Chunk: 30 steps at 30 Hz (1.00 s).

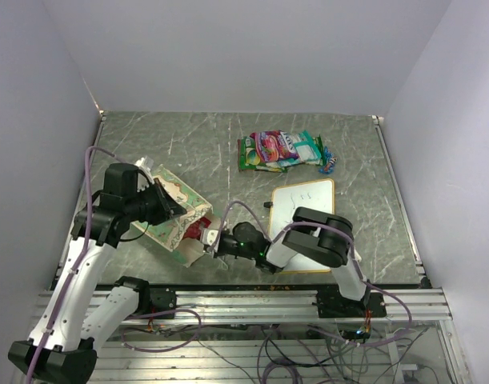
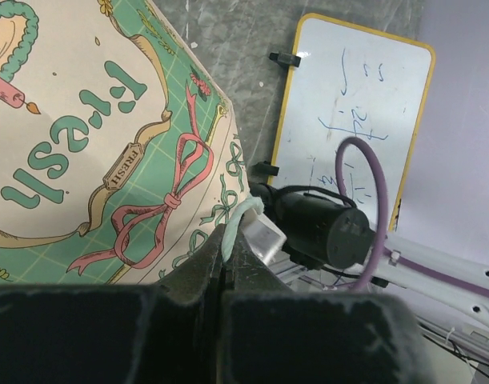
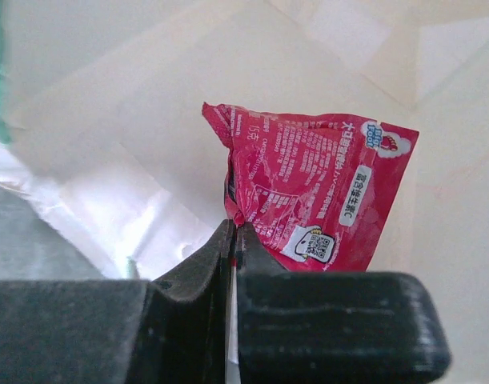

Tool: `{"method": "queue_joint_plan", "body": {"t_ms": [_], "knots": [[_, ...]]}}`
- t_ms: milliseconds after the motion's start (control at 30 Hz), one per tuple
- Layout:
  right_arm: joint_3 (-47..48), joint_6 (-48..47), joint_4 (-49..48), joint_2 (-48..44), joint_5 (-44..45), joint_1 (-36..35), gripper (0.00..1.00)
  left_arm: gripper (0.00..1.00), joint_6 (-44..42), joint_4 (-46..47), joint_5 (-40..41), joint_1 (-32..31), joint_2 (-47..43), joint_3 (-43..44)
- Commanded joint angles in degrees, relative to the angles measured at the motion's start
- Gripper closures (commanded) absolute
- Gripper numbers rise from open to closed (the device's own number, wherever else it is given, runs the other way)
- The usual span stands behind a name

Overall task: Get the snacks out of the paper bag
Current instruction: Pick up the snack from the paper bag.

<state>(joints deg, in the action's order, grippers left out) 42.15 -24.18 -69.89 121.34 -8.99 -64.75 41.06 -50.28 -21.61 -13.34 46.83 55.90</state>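
The paper bag (image 1: 170, 219) lies on its side at the near left, its mouth facing right. My left gripper (image 1: 174, 206) is shut on the bag's pale string handle (image 2: 234, 226); the bag's green patterned panel (image 2: 108, 136) fills the left half of the left wrist view. My right gripper (image 1: 209, 238) reaches into the bag's mouth and is shut on the edge of a red snack packet (image 3: 316, 200), with the bag's cream inside (image 3: 148, 88) behind it. The red packet shows at the mouth in the top view (image 1: 196, 230). Several snack packets (image 1: 278, 150) and a blue candy (image 1: 330, 163) lie at the back.
A white whiteboard (image 1: 306, 214) with a yellow frame lies right of the bag, partly under my right arm; it also shows in the left wrist view (image 2: 356, 104). The table's near rail (image 1: 244, 300) runs just behind the arm bases.
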Motion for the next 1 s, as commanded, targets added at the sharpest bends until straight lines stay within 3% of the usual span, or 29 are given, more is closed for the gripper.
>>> {"method": "queue_joint_plan", "body": {"t_ms": [0, 433, 700, 833, 967], "knots": [[-3.0, 1.1, -2.9, -5.1, -1.4, -0.7, 1.00, 0.93, 0.7, 2.9, 0.8, -0.4, 0.7, 2.6], [-12.0, 2.5, 14.3, -23.8, -6.2, -1.8, 1.00, 0.93, 3.3, 6.3, 1.4, -0.4, 4.1, 5.5], [-13.2, -1.0, 43.7, -49.0, -13.4, -2.0, 1.00, 0.93, 3.8, 7.2, 3.7, -0.3, 8.1, 9.2], [-9.6, -4.2, 61.2, -61.9, -9.0, -2.0, 1.00, 0.93, 3.7, 7.5, 4.2, -0.2, 12.3, 13.5], [-4.9, -6.6, 69.9, -71.1, 3.6, -1.2, 1.00, 0.93, 3.8, 8.4, 3.3, 0.0, 16.8, 19.6]]}}
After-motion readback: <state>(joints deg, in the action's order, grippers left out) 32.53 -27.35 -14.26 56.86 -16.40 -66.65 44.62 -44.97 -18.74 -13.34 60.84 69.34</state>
